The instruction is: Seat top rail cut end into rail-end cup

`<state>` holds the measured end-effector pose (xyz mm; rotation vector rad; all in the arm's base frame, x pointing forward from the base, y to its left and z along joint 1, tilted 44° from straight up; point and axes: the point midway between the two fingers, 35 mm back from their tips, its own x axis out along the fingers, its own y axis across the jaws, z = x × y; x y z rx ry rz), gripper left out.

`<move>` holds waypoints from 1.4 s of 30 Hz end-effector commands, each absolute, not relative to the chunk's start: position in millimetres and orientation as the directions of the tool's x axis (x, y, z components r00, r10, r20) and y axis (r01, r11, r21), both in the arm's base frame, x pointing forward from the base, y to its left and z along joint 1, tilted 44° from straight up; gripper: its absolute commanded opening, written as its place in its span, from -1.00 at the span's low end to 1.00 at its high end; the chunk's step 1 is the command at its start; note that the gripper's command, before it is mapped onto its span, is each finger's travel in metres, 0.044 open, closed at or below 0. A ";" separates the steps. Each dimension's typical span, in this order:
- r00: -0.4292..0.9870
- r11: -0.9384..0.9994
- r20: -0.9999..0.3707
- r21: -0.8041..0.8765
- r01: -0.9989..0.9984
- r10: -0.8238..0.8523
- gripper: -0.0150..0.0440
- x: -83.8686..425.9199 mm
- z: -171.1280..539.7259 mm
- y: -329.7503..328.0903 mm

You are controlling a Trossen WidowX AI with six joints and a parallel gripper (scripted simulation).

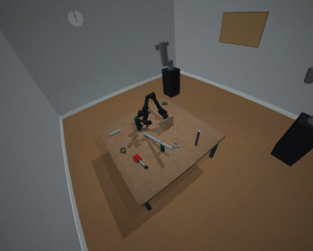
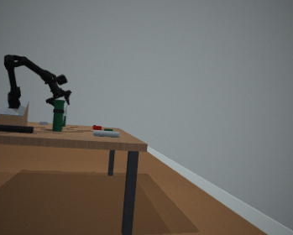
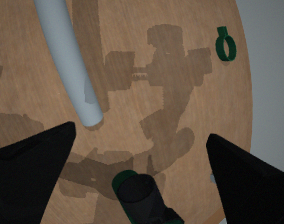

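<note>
The grey rail (image 1: 159, 141) (image 3: 68, 65) slants over the table, its far part by the small green post (image 1: 162, 147). Its near end shows in the wrist view, apart from the dark, open-mouthed cylinder (image 3: 138, 191) that looks like the rail-end cup. This cylinder overlaps the big green post (image 1: 137, 126) (image 2: 57, 123). A black band (image 2: 58, 111) circles the post in its upper half. My gripper (image 3: 142, 135) (image 2: 59, 101) is wide open and empty, beside the post top. The rail lies outside the gap, ahead of the left finger. The loop cap is too small to tell.
A red-headed tool (image 1: 137, 158) (image 2: 97, 127), a green ring clamp (image 1: 123, 151) (image 3: 222, 32), a pale ring piece, a dark rod (image 1: 197, 138) and a short grey tube (image 1: 115, 133) (image 2: 106, 133) lie on the table (image 1: 143, 190). An upright panel (image 1: 167, 123) stands near the arm's base.
</note>
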<state>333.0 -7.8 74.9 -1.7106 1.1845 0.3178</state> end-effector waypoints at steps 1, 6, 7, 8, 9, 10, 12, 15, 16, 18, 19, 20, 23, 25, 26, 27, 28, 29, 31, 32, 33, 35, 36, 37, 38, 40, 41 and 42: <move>0.483 0.365 -0.674 -0.723 -0.586 -0.559 1.00 327.9 71.1 42.3; 0.487 0.532 -0.669 -0.743 -0.407 -0.561 1.00 320.8 69.3 71.1; 0.489 0.545 -0.667 -0.743 -0.388 -0.562 1.00 319.0 69.1 77.1; 0.490 0.566 -0.666 -0.742 -0.358 -0.563 1.00 318.0 69.0 80.2; 0.491 0.587 -0.664 -0.740 -0.328 -0.563 1.00 316.9 68.9 83.3; 0.492 0.607 -0.663 -0.737 -0.297 -0.564 1.00 315.9 68.8 86.5; 0.495 0.644 -0.660 -0.728 -0.235 -0.565 1.00 313.7 68.7 92.6; 0.499 0.697 -0.655 -0.704 -0.133 -0.567 1.00 310.8 68.6 100.5; 0.501 0.714 -0.654 -0.693 -0.096 -0.567 1.00 310.0 68.6 102.5; 0.501 0.721 -0.653 -0.688 -0.080 -0.567 1.00 309.6 68.6 103.5; 0.501 0.721 -0.653 -0.688 -0.080 -0.567 1.00 309.6 68.6 103.5; 0.501 0.721 -0.653 -0.688 -0.080 -0.567 1.00 309.6 68.6 103.5; 0.501 0.721 -0.653 -0.688 -0.080 -0.567 1.00 309.6 68.6 103.5; 0.501 0.721 -0.653 -0.688 -0.080 -0.567 1.00 309.6 68.6 103.5; 0.501 0.721 -0.653 -0.688 -0.080 -0.567 1.00 309.6 68.6 103.5; 0.501 0.721 -0.653 -0.688 -0.080 -0.567 1.00 309.6 68.6 103.5; 0.501 0.721 -0.653 -0.688 -0.080 -0.567 1.00 309.6 68.6 103.5; 0.501 0.721 -0.653 -0.688 -0.080 -0.567 1.00 309.6 68.6 103.5; 0.501 0.721 -0.653 -0.688 -0.080 -0.567 1.00 309.6 68.6 103.5; 0.501 0.721 -0.653 -0.688 -0.080 -0.567 1.00 309.6 68.6 103.5; 0.501 0.721 -0.653 -0.688 -0.080 -0.567 1.00 309.6 68.6 103.5; 0.501 0.721 -0.653 -0.688 -0.080 -0.567 1.00 309.6 68.6 103.5; 0.497 0.727 -0.655 -0.684 -0.069 -0.569 1.00 309.9 67.9 103.3; 0.490 0.737 -0.658 -0.675 -0.046 -0.572 1.00 310.5 66.5 103.0; 0.479 0.750 -0.662 -0.661 -0.010 -0.576 1.00 311.5 64.5 102.4; 0.448 0.779 -0.673 -0.620 0.094 -0.589 1.00 314.0 58.5 100.9; 0.427 0.790 -0.679 -0.591 0.163 -0.597 1.00 315.5 54.6 99.8; 0.400 0.795 -0.690 -0.558 0.238 -0.604 1.00 315.9 49.0 98.1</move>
